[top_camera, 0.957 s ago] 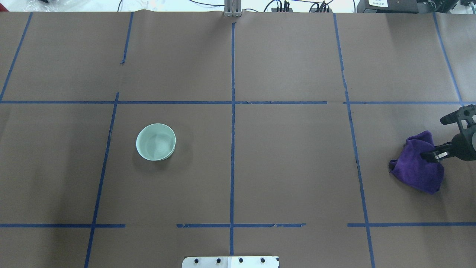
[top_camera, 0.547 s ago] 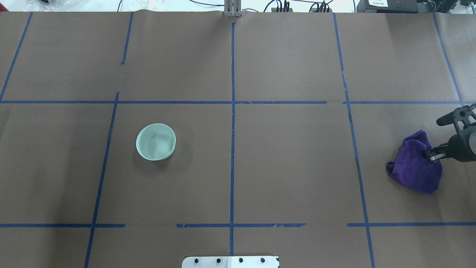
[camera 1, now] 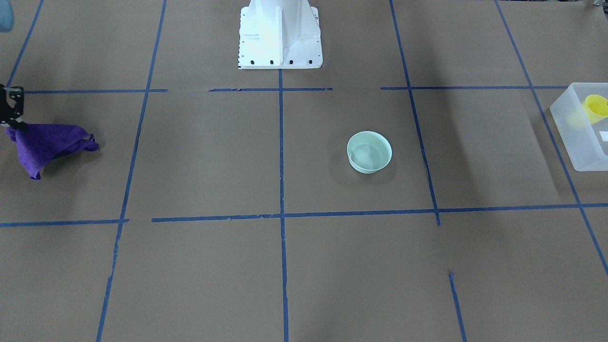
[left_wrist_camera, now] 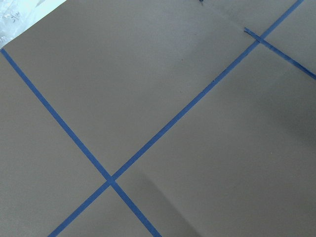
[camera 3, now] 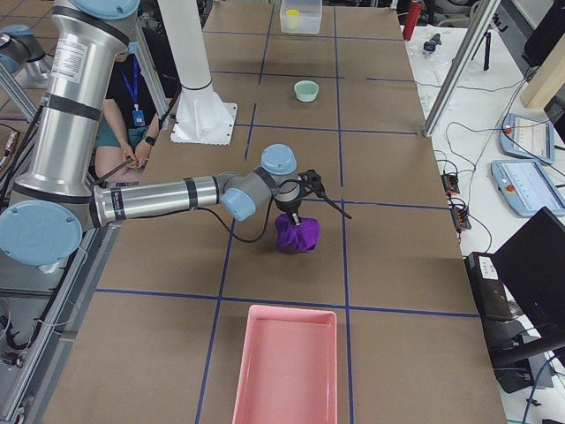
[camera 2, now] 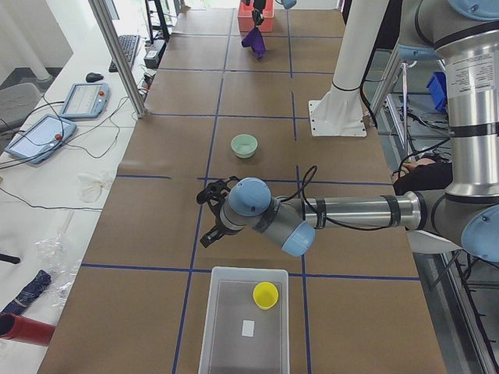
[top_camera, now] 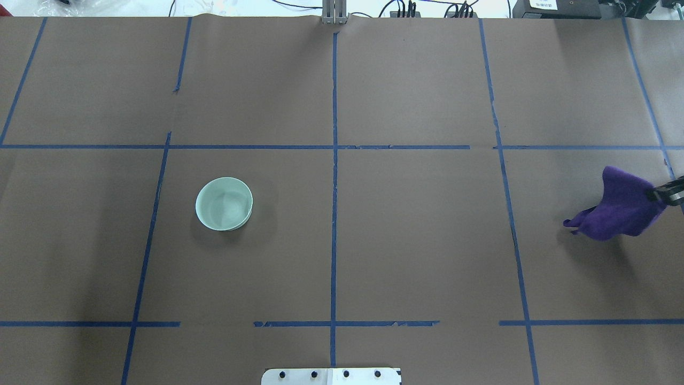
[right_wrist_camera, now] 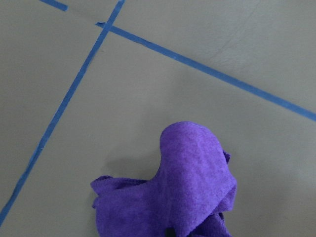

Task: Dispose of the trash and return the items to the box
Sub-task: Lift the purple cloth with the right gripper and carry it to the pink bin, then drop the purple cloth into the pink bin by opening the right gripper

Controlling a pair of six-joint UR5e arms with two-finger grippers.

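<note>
The mint-green bowl (top_camera: 224, 203) stands upright and empty on the table's left half; it also shows in the front view (camera 1: 369, 152). The yellow cup (camera 1: 596, 108) lies inside the frosted bin (camera 1: 567, 130) at the robot's far left, and shows there in the left side view (camera 2: 265, 294). My right gripper (top_camera: 665, 192) is shut on a purple cloth (top_camera: 620, 206) and holds it hanging above the table at the right edge. My left gripper (camera 2: 212, 214) hovers between bowl and bin; I cannot tell whether it is open or shut.
A pink tray (camera 3: 287, 367) lies at the table's end on the robot's right, beyond the cloth. The white robot base (camera 1: 280, 35) stands at the table's middle edge. Blue tape lines grid the brown surface.
My right gripper has lifted the purple cloth almost straight up off the table. The bowl has not moved.
</note>
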